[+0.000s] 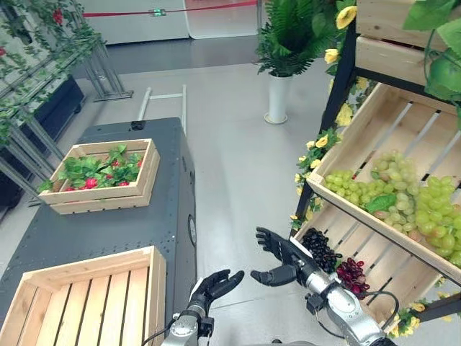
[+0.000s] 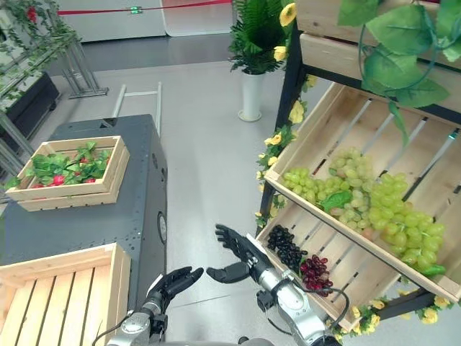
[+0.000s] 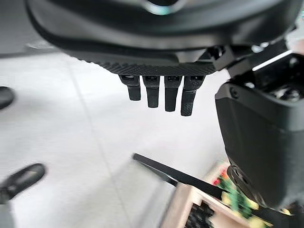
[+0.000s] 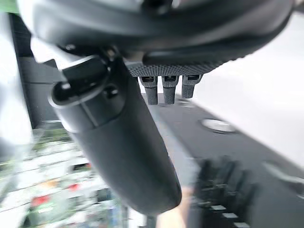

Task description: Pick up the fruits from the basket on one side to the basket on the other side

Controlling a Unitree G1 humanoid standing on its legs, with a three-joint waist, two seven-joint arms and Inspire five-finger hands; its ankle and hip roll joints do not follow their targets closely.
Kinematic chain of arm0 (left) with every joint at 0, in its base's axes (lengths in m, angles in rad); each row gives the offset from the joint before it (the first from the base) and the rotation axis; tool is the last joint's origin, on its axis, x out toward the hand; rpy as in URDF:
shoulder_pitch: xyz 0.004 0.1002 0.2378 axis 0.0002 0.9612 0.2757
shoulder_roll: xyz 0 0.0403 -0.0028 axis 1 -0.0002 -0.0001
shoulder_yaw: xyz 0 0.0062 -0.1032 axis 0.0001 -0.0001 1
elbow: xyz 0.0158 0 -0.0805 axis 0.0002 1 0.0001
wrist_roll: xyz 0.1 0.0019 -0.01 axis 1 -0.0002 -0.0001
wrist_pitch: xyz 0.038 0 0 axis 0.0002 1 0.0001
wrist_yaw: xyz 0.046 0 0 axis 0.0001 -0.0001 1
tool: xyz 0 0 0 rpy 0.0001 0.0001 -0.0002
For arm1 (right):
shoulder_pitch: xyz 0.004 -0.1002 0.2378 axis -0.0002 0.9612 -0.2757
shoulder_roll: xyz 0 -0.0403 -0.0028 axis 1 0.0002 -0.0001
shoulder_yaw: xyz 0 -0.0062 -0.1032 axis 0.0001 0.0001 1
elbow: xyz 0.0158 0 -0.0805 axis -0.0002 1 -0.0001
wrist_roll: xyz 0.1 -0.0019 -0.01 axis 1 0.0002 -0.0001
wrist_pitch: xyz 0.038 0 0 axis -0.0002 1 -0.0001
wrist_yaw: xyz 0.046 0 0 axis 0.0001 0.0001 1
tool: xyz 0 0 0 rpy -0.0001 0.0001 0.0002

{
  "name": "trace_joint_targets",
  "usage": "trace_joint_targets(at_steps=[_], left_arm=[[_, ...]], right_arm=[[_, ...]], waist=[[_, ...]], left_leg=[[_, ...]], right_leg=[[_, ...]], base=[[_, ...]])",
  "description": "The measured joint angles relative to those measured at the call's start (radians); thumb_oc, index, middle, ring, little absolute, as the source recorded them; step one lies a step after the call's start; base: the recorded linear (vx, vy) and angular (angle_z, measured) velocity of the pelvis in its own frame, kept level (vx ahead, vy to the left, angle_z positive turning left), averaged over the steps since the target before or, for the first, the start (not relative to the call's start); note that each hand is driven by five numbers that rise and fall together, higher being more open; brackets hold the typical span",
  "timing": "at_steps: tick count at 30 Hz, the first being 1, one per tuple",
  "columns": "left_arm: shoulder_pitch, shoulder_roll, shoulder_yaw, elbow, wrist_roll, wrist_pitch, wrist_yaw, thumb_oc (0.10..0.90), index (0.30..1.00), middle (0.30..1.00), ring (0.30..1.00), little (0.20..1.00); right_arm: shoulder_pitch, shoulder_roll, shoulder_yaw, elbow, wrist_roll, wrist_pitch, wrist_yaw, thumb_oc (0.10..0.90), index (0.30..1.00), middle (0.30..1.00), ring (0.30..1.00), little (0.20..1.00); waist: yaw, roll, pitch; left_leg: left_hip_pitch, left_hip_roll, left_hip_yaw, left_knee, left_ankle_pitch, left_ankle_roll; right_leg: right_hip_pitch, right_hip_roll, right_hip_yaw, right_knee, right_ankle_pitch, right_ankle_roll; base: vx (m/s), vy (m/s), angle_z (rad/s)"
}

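On a wooden shelf at the right, the lower crate (image 1: 376,254) holds a bunch of black grapes (image 1: 320,249) and a bunch of red grapes (image 1: 351,276). The upper crate (image 1: 403,130) holds green grapes (image 1: 392,189). My right hand (image 1: 282,254) hovers open and holding nothing just left of the black grapes, its fingers (image 4: 166,88) straight. My left hand (image 1: 216,284) hangs open and holds nothing, low down by the corner of the dark cart (image 1: 122,227), fingers (image 3: 159,92) extended. An empty slatted crate (image 1: 86,303) lies on the cart's near end.
A second crate (image 1: 102,173) with red fruit and green leaves sits at the cart's far end. A potted plant in a white vase (image 1: 277,97) stands on the floor beyond the shelf. Open grey floor runs between cart and shelf. Metal racks line the far left.
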Motion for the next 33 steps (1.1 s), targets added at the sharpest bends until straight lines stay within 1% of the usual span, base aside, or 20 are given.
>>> trace_joint_targets(at_steps=[2,4,8,13,16,19,20,23,24,26,28,33], left_arm=[[0.020,0.000,0.011,0.002,0.031,0.008,0.004,0.800,0.900,0.900,0.900,0.900],[0.042,-0.004,0.029,0.003,0.046,0.009,0.004,0.800,0.900,0.900,0.900,0.900],[0.054,-0.005,0.037,0.016,0.046,0.015,0.002,0.800,0.900,0.900,0.900,0.900],[0.054,-0.001,0.036,0.037,0.077,0.016,-0.001,0.800,0.900,0.900,0.900,0.900],[0.055,-0.001,0.036,0.038,0.092,0.016,-0.010,0.800,0.900,0.900,0.900,0.900],[0.055,-0.001,0.036,0.040,0.104,0.016,-0.018,0.800,0.900,0.900,0.900,0.900],[0.052,-0.002,0.036,0.050,0.104,0.016,-0.023,0.800,0.900,0.900,0.900,0.900],[0.051,-0.001,0.036,0.086,0.123,0.021,-0.029,0.800,0.900,0.900,0.900,0.900],[0.046,-0.002,0.043,0.104,0.126,0.021,-0.033,0.800,0.900,0.900,0.900,0.900],[0.042,0.000,0.050,0.115,0.134,0.021,-0.037,0.800,0.900,0.900,0.900,0.900],[0.042,0.000,0.056,0.119,0.144,0.021,-0.043,0.800,0.900,0.900,0.900,0.900],[0.042,0.000,0.056,0.126,0.147,0.005,-0.076,0.800,0.900,0.900,0.900,0.900]], right_arm=[[0.010,0.000,0.001,0.018,-0.002,0.028,0.000,0.800,0.900,0.900,0.900,0.900],[0.010,0.009,-0.003,0.058,-0.003,0.028,-0.001,0.800,0.900,0.900,0.900,0.900],[0.011,0.031,-0.013,0.106,0.000,0.032,-0.004,0.800,0.900,0.900,0.900,0.900],[0.017,0.085,-0.040,0.149,0.001,0.035,-0.009,0.800,0.900,0.900,0.900,0.900],[0.016,0.096,-0.046,0.184,0.001,0.038,-0.009,0.800,0.900,0.900,0.900,0.900],[0.007,0.110,-0.059,0.291,0.000,0.038,-0.009,0.800,0.900,0.900,0.900,0.900],[-0.007,0.123,-0.071,0.368,0.000,0.038,-0.010,0.800,0.900,0.900,0.900,0.900],[-0.015,0.128,-0.094,0.494,0.001,0.062,-0.020,0.800,0.900,0.900,0.900,0.900],[-0.015,0.137,-0.120,0.548,0.001,0.069,-0.021,0.800,0.900,0.900,0.900,0.900],[-0.014,0.144,-0.141,0.597,0.001,0.077,-0.030,0.800,0.900,0.900,0.900,0.900],[-0.015,0.145,-0.158,0.609,-0.001,0.078,-0.036,0.800,0.900,0.900,0.900,0.900],[-0.015,0.146,-0.161,0.624,-0.003,0.079,-0.048,0.800,0.900,0.900,0.900,0.900]], waist=[[0.002,0.000,0.001],[0.025,0.000,0.001],[0.042,0.000,0.001],[0.045,0.003,0.003],[0.067,0.010,0.005],[0.077,0.014,0.002],[0.081,0.015,0.001],[0.093,0.021,-0.003],[0.096,0.021,-0.003],[0.097,0.022,-0.005],[0.096,0.025,-0.008],[0.098,0.025,-0.014]], left_leg=[[0.001,-0.001,-0.016,0.000,0.002,-0.001],[0.004,0.000,-0.024,0.000,0.002,-0.002],[0.001,-0.001,-0.043,0.000,0.004,-0.004],[-0.006,-0.004,-0.082,0.000,0.010,-0.007],[-0.010,-0.002,-0.093,0.000,0.014,-0.008],[-0.015,-0.003,-0.111,0.000,0.016,-0.010],[-0.017,-0.005,-0.119,0.000,0.017,-0.010],[-0.015,-0.006,-0.130,0.000,0.018,-0.009],[-0.014,-0.006,-0.139,0.000,0.019,-0.010],[-0.013,-0.005,-0.145,0.000,0.021,-0.012],[-0.012,-0.003,-0.148,0.000,0.022,-0.015],[-0.005,0.000,-0.172,0.000,0.021,-0.020]], right_leg=[[0.007,-0.001,-0.014,0.000,-0.002,-0.004],[0.013,0.001,-0.026,0.000,-0.005,-0.007],[0.018,0.000,-0.050,0.000,-0.009,-0.006],[0.028,-0.004,-0.091,0.000,-0.019,-0.010],[0.028,-0.002,-0.099,0.000,-0.021,-0.013],[0.031,-0.002,-0.118,0.000,-0.022,-0.017],[0.032,-0.002,-0.124,0.000,-0.022,-0.019],[0.040,-0.003,-0.140,0.000,-0.026,-0.020],[0.046,-0.002,-0.149,0.000,-0.029,-0.022],[0.048,0.000,-0.151,0.000,-0.030,-0.024],[0.050,0.003,-0.152,0.000,-0.031,-0.025],[0.068,0.009,-0.174,0.000,-0.039,-0.029]], base=[[0.04,-0.057,0.20],[0.04,-0.055,0.13],[0.01,-0.027,0.14],[0.00,-0.003,0.23],[0.00,0.000,0.12],[-0.01,0.002,0.18],[-0.01,0.000,0.17],[0.00,-0.001,0.16],[0.01,-0.003,0.18],[0.00,-0.006,0.10],[0.00,-0.005,0.02],[0.00,-0.020,0.12]])
